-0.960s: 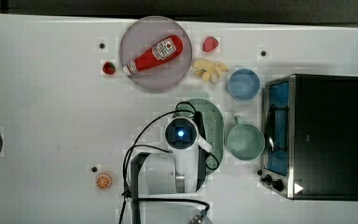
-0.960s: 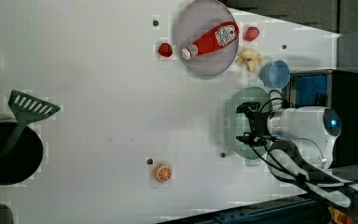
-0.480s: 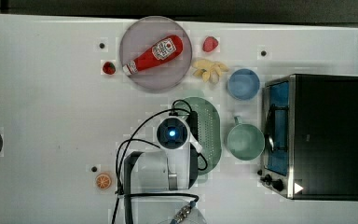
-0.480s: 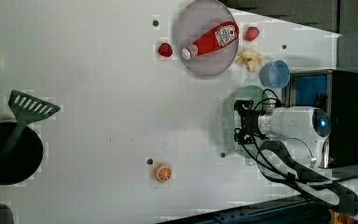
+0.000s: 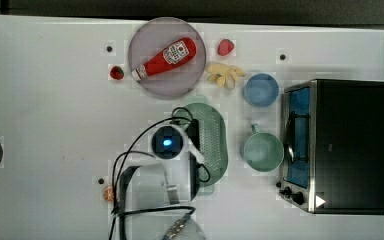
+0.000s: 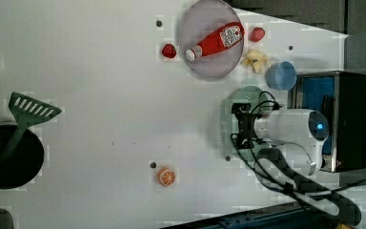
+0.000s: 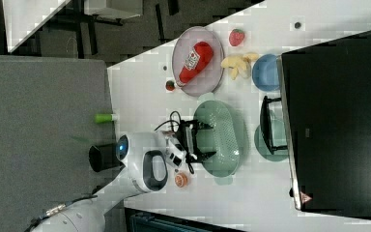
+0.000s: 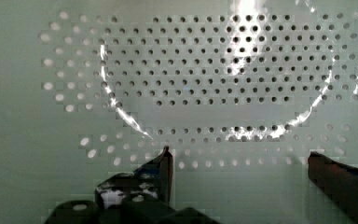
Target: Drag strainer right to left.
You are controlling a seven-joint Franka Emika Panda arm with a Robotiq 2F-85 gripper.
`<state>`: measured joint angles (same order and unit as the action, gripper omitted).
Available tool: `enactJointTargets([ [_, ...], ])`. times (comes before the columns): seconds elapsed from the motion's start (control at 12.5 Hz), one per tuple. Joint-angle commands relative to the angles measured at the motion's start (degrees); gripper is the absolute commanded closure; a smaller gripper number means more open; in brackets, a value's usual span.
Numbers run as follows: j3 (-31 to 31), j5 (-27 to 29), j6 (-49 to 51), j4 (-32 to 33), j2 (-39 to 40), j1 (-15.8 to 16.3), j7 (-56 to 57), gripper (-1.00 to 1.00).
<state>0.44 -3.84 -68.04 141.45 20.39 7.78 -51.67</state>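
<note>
The strainer is a pale green oblong oval with a finely perforated centre, lying flat on the white table between the grey plate and the green mug. My gripper hangs over the side of it nearer the top view's left. The right view shows the gripper with both black fingers spread across the strainer. Up close in the wrist view, the fingers stand open low over the strainer's holes, with nothing between them. Whether the fingertips touch the surface I cannot tell.
A grey plate with a ketchup bottle lies just beyond the strainer. The green mug, a blue bowl and a toaster oven crowd the top view's right. An orange slice lies near the arm's base.
My arm has moved toward the top view's left, and the strainer has shifted a little the same way with it. The fingers stay open.
</note>
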Motion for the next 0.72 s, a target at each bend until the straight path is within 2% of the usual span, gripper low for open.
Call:
enactJointTargets([
  [0.08, 0.07, 1.19, -0.43, -1.1, -0.26, 5.36, -5.59, -1.0],
  [0.72, 0.11, 1.23, 1.57, -8.15, 4.84, 14.53, -15.28, -1.0],
])
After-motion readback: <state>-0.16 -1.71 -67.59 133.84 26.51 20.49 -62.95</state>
